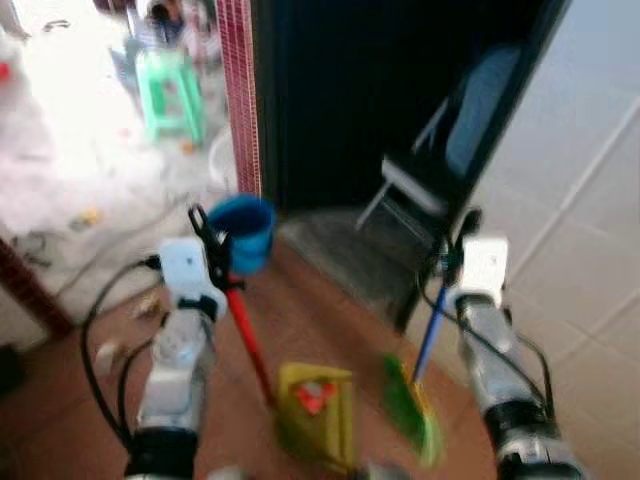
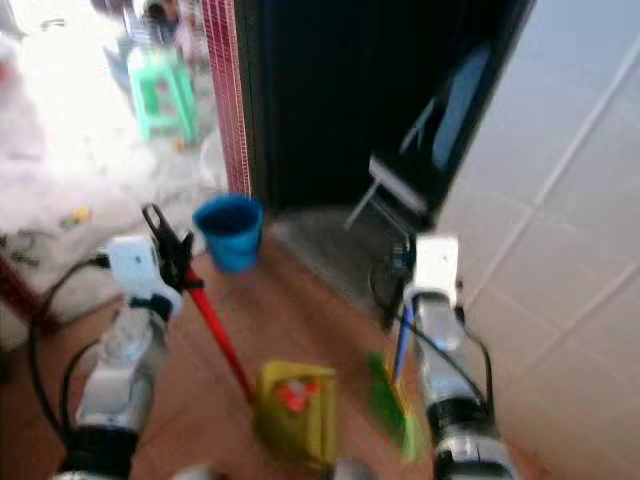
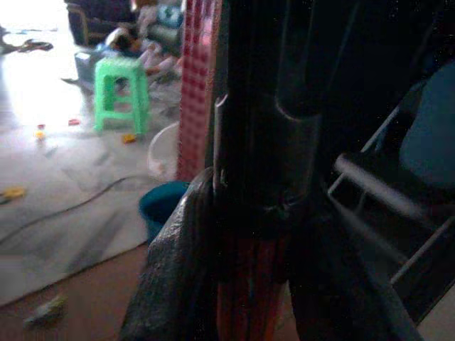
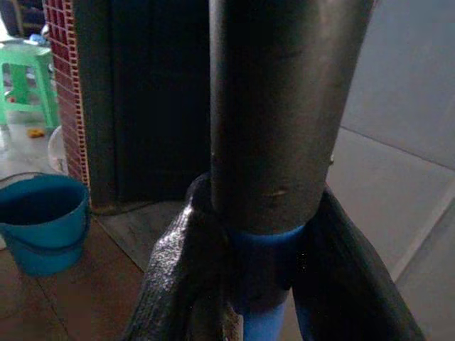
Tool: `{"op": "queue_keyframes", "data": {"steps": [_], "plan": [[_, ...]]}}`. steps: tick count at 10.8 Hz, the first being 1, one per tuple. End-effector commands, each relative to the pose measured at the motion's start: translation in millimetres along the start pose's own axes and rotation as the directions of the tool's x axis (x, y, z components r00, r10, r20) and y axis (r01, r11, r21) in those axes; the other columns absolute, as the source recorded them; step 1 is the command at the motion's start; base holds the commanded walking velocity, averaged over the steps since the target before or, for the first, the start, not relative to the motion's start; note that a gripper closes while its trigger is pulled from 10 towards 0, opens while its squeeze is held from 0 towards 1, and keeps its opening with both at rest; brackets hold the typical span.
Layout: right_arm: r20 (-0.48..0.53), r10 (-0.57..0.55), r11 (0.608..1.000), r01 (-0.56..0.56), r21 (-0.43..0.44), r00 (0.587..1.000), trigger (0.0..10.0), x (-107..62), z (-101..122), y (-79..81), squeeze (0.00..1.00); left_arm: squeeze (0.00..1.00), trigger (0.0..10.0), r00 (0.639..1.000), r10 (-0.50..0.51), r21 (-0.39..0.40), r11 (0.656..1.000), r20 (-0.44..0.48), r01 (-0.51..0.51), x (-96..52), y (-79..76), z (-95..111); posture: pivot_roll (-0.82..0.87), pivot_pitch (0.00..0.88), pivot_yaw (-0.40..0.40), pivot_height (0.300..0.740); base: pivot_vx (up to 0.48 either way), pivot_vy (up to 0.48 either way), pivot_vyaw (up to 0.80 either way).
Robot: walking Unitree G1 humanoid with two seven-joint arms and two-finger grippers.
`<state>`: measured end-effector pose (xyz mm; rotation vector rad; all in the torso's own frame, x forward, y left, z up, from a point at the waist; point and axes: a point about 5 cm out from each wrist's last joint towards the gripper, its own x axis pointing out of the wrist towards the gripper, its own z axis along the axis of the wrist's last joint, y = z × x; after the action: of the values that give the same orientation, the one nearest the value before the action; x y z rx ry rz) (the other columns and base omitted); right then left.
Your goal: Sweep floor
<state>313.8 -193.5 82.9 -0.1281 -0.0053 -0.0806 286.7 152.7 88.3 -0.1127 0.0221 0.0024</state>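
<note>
The left gripper (image 1: 207,238) is clamped on the red handle of a yellow plastic dustpan (image 1: 318,415), its two black fingers (image 3: 167,284) pressed against either side of the pole, which runs down at a slant to the pan resting on the reddish-brown tiled floor (image 1: 300,310) between the two silver arms. The right gripper (image 1: 452,255) grips the blue pole, capped with a dark grey sleeve, of a green-bristled broom (image 1: 413,410); in the right wrist view its fingers (image 4: 174,284) close around the blue shaft just below the sleeve. The broom's head sits on the floor just beside the dustpan, on the robot's right. A round blue plastic bucket (image 1: 243,232) stands on the floor ahead of the left gripper, near a pillar of small red tiles (image 1: 240,90). Past the pillar, a light green plastic stool (image 1: 172,92) stands on pale, littered ground. A folding metal chair with a dark seat (image 1: 440,160) stands in the dark doorway, next to a white tiled wall (image 1: 580,180)
</note>
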Motion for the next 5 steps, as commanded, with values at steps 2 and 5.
{"op": "queue_keyframes", "data": {"steps": [2,5], "plan": [[0.004,-0.009,1.0,0.009,0.014,1.0,10.0,2.0,2.7,-1.7,0.0,0.0,10.0,0.998,0.008,-0.015,1.0,0.068,-0.007,7.1,-5.0,15.3,-0.04,0.0,-0.025,0.74,0.0,0.0,0.0],[0.006,0.007,1.0,-0.008,0.019,1.0,10.0,-0.4,2.2,-0.5,0.0,0.0,10.0,0.997,0.021,-0.014,1.0,0.074,-0.02,1.1,-8.0,16.2,-0.03,0.0,-0.022,0.74,0.0,0.0,0.0]]}}
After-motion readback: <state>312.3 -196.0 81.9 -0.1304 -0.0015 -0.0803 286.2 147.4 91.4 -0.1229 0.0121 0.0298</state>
